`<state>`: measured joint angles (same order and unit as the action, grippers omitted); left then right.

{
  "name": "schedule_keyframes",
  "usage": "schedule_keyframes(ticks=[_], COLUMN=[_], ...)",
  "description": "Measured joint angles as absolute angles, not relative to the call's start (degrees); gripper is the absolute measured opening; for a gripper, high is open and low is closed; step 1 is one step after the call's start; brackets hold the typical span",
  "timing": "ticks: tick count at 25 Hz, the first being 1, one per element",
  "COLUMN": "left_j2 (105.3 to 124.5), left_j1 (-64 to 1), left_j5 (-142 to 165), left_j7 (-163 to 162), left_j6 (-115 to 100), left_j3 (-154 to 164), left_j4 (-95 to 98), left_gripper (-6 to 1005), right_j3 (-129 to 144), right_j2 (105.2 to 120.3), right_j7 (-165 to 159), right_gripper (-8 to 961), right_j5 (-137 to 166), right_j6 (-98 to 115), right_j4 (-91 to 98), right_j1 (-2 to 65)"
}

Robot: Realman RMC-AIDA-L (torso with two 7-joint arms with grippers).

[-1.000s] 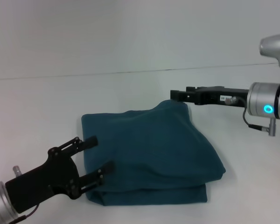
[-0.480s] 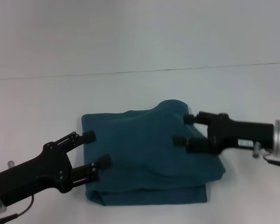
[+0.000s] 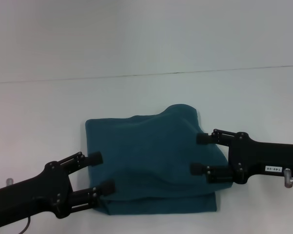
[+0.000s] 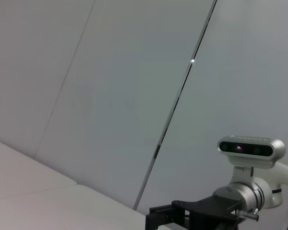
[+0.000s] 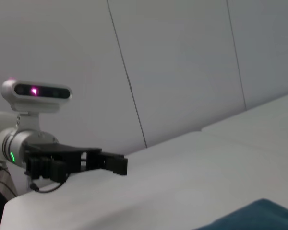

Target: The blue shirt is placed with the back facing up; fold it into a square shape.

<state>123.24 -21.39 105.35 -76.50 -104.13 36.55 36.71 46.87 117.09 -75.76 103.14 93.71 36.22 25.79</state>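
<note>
White table [image 3: 34, 122] against a pale wall. Left pincer [image 3: 101, 171], fingers spread, at the near-left edge of the folded blue shirt [image 3: 146, 156] lying mid-table; right pincer [image 3: 200, 153], fingers spread, over its right side.

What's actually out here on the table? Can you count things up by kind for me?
Blue shirts: 1, the blue shirt, folded on the white table
Black robot tools: 2, the left tool and the right tool, both open at the shirt's sides
Total: 3
</note>
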Motion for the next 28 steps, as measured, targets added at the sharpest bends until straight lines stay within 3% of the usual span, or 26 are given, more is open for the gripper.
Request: schedule_keyframes(ticks=[14,28], left_j2=[122.86,122.87], left_j1=[-21.1,-22.26], left_j5=[107.8,109.63], left_j7=[-77.82,-78.22], left_j6=[-104.71,-104.21], left_j3=[36.53,36.92], left_j4=[37.78,37.82], left_gripper=[866,860], right_j3=[47.11,47.29], right_j2=[116.5,116.89], right_j7=[-76.14,-77.06], right_gripper=[939,938], right_j5=[104.4,107.06], right_j6=[95.89,95.08], right_j4=[36.39,35.79], right_j1=[26.02,27.89])
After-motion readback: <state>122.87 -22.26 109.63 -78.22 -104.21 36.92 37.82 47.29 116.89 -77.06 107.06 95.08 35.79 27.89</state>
